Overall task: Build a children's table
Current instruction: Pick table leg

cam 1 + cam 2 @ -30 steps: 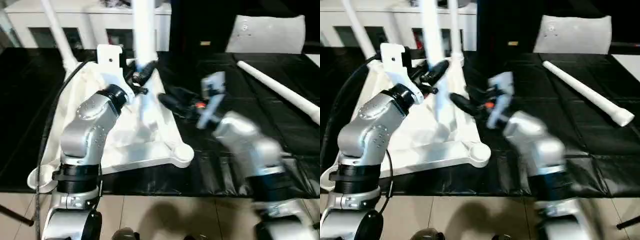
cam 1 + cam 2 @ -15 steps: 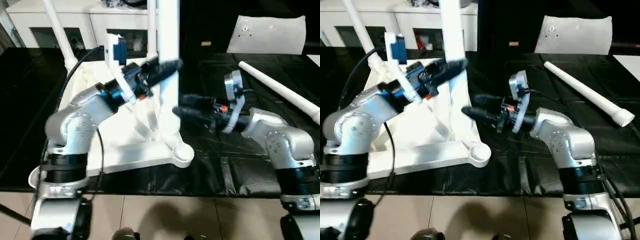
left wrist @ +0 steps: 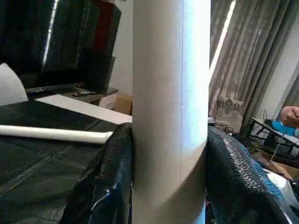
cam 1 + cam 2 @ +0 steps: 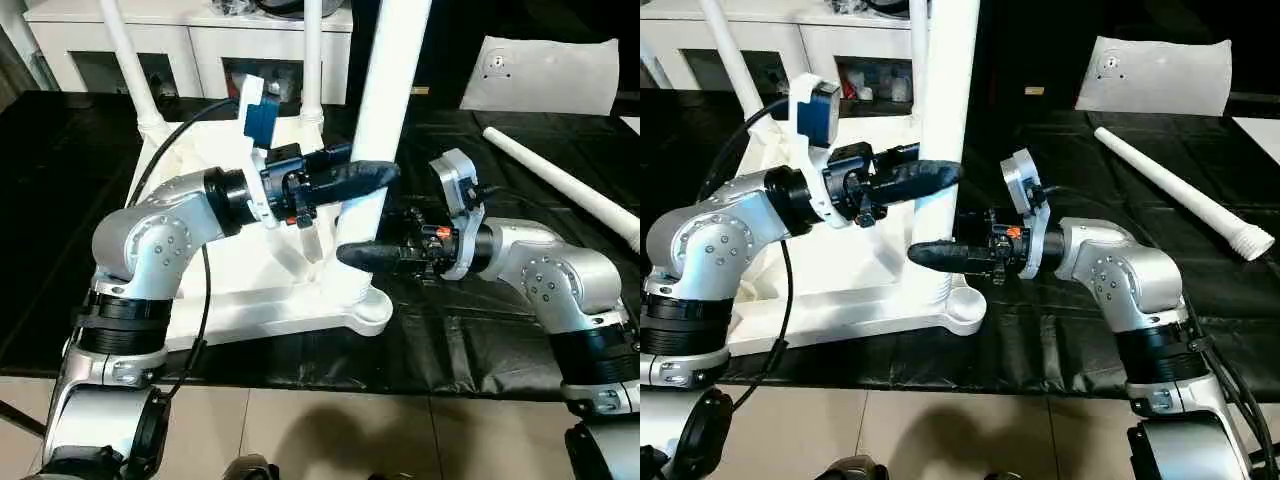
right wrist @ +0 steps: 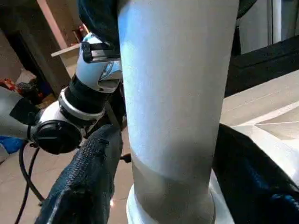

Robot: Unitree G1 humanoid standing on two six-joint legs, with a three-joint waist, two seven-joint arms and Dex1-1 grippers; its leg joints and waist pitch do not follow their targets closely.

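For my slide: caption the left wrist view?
Left gripper jaws closed around an upright white table leg.

Head stereo pair looks down; wrist cameras close on leg (image 3: 170, 112).

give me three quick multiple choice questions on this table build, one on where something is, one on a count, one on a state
1. Where does the loose leg lie?
A. on the black work table, to the robot's right
B. on the floor
C. across the white cabinet

2. How many legs stand upright in the tabletop?
A. one
B. two
C. four

3. How is the near leg held?
A. by neither gripper
B. left gripper around it higher, right gripper around it lower
C. by a person's hand

Answers:
1 A, it rests on the black cover off to the right.
2 B, two thin ones at the back.
3 B, both wrist views show black fingers on either side of the leg.
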